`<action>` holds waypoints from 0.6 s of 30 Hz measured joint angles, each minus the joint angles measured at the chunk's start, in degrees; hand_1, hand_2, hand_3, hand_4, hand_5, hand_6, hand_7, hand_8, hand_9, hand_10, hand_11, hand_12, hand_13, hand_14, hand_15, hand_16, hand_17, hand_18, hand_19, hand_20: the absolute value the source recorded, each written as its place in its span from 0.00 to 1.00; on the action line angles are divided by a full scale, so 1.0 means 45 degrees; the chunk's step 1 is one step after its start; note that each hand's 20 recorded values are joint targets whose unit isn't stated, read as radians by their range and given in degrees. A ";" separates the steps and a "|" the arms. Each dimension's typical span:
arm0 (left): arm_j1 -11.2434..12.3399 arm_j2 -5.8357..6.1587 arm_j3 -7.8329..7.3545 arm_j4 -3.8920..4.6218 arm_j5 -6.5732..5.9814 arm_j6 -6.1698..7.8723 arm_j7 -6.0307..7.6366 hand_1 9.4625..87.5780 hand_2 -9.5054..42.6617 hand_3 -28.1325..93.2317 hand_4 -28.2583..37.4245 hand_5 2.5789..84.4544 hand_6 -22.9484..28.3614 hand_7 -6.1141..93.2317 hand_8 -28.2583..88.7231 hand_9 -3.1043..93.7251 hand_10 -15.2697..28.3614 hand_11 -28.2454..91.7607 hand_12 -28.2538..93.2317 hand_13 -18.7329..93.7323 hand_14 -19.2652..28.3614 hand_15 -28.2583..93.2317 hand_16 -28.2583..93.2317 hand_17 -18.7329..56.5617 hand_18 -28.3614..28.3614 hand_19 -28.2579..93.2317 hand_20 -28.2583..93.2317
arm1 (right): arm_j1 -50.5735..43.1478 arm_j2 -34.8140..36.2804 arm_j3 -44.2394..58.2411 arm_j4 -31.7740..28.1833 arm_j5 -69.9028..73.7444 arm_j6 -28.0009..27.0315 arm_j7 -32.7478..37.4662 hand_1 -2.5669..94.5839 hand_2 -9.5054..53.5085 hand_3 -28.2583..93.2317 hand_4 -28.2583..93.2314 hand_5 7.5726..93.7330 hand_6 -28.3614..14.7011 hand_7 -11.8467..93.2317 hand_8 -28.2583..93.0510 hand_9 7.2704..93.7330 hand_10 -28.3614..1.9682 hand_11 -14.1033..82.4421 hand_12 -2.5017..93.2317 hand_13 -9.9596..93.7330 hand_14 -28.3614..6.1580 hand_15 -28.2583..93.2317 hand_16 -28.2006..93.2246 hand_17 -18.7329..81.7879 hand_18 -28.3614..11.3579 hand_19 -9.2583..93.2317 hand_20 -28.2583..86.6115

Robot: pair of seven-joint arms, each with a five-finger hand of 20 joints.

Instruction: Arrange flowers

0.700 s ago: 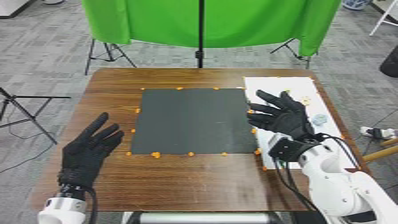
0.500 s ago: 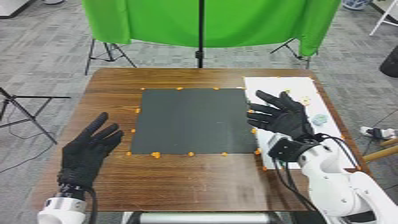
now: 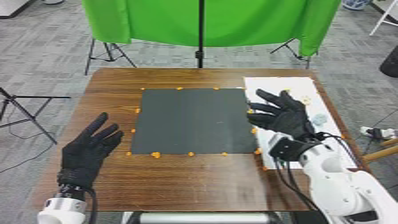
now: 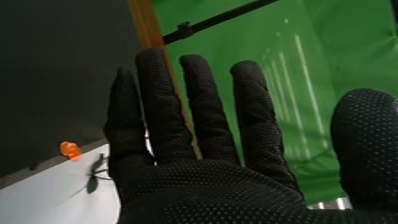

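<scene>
Holding the right hand (image 3: 286,119) open and empty near the small bits on the white mat (image 3: 274,85), perhaps flowers (image 3: 320,119), as if ready to pick, and the left hand (image 3: 83,156) open and empty well off, as if leaving room.

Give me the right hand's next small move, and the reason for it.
Probably ease the right hand down toward the leafy sprig on the white sheet: the hand is open and empty over that sheet, and the sprig there is not yet held.
</scene>
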 measured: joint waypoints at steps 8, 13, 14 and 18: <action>-0.0006 0.0128 0.0014 0.0004 -0.0039 0.0011 0.0263 0.15 0.28 0.91 0.02 0.40 0.58 0.16 0.16 0.38 0.80 0.40 0.31 0.36 0.99 0.62 0.17 0.10 0.98 0.67 0.26 | -0.0207 0.0426 0.0336 -0.0828 -0.0412 0.1481 0.0291 0.21 0.31 0.87 0.00 0.49 0.62 0.26 0.12 0.54 0.38 0.34 0.17 0.54 0.27 0.61 0.32 0.33 0.08 0.72 0.42; -0.0029 0.0301 0.0027 0.0025 -0.0088 0.0021 0.0511 0.15 0.28 0.91 0.02 0.40 0.58 0.16 0.16 0.38 0.80 0.40 0.31 0.36 0.99 0.62 0.17 0.10 0.98 0.67 0.26 | -0.0757 0.0648 0.1066 -0.1582 -0.1545 0.2764 0.1364 0.24 0.29 0.87 0.00 0.51 0.59 0.27 0.12 0.57 0.36 0.37 0.16 0.57 0.30 0.66 0.31 0.35 0.10 0.75 0.41; -0.0036 0.0323 0.0027 0.0030 -0.0089 0.0023 0.0545 0.15 0.28 0.91 0.03 0.40 0.58 0.16 0.16 0.38 0.80 0.40 0.31 0.36 0.99 0.62 0.17 0.10 0.98 0.67 0.26 | -0.0928 0.0706 0.1289 -0.1736 -0.2132 0.2797 0.1798 0.24 0.29 0.87 0.00 0.51 0.59 0.27 0.12 0.57 0.35 0.37 0.17 0.57 0.30 0.66 0.31 0.35 0.10 0.75 0.41; -0.0084 0.0352 0.0027 0.0071 -0.0088 0.0018 0.0566 0.15 0.28 0.91 0.03 0.40 0.58 0.17 0.16 0.38 0.80 0.40 0.31 0.36 0.99 0.62 0.17 0.10 0.98 0.67 0.26 | -0.1713 0.0963 0.1987 -0.2232 -0.4136 0.2849 0.2971 0.26 0.27 0.87 0.01 0.51 0.58 0.27 0.12 0.59 0.33 0.39 0.17 0.59 0.30 0.68 0.30 0.37 0.11 0.77 0.41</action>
